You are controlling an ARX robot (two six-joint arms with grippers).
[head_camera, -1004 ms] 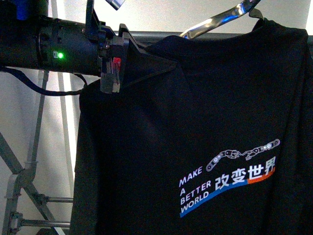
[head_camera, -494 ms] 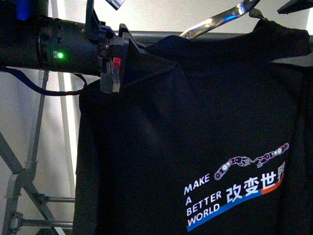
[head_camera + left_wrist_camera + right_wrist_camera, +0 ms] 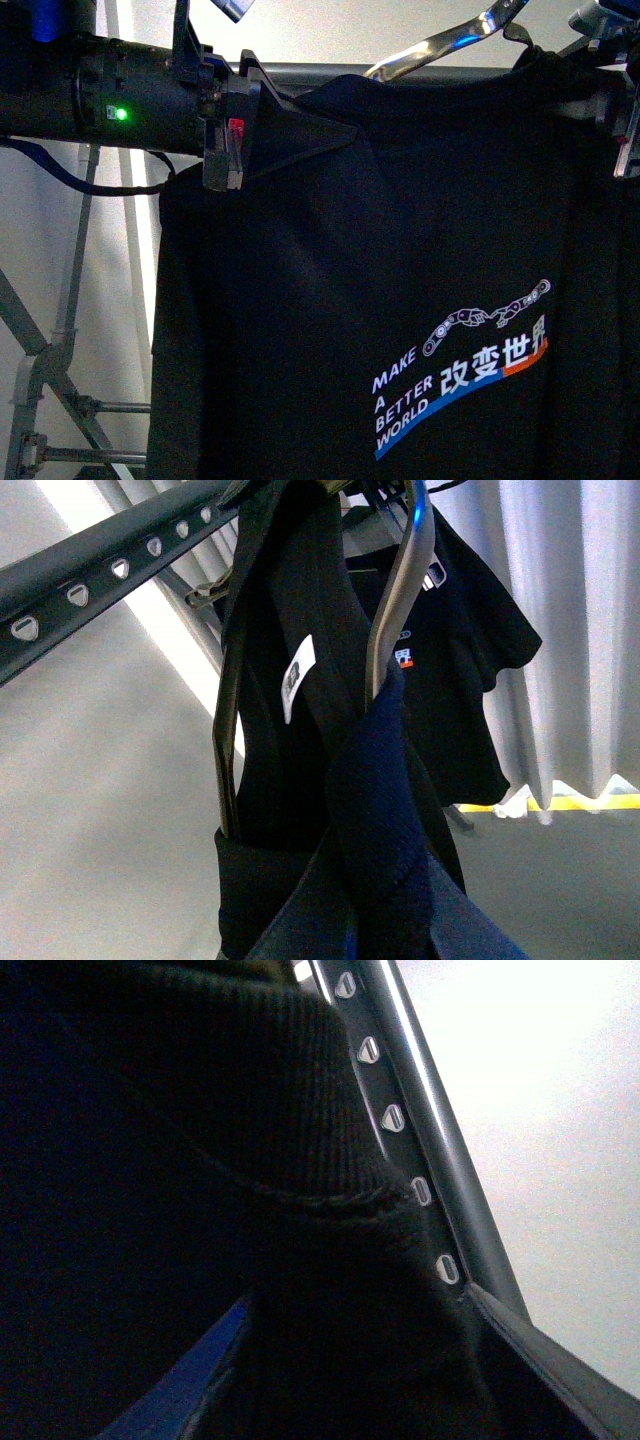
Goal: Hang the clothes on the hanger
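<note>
The black T-shirt (image 3: 300,300) with the white "MAKE A BETTER WORLD" print (image 3: 400,395) hangs against the dark grey rack rail (image 3: 310,72). My left gripper (image 3: 338,132) is shut on the shirt's shoulder just under the rail. In the left wrist view the ribbed fabric (image 3: 370,800) is pinched between the jaws below the rail with heart holes (image 3: 90,580). My right gripper (image 3: 612,95) is open at the shirt's other shoulder. In the right wrist view its jaws straddle the collar (image 3: 200,1110) beside the rail (image 3: 425,1140).
A small metal coat hanger (image 3: 440,42) sits above the shirt and also shows in the left wrist view (image 3: 400,600). Braced rack legs (image 3: 50,380) stand at lower left. Another dark garment (image 3: 455,680) hangs further back, before grey curtains (image 3: 570,600).
My right gripper has come into the front view at the upper right, at the shirt's shoulder. The shirt swung right, then back left. My left gripper has kept its place and hold.
</note>
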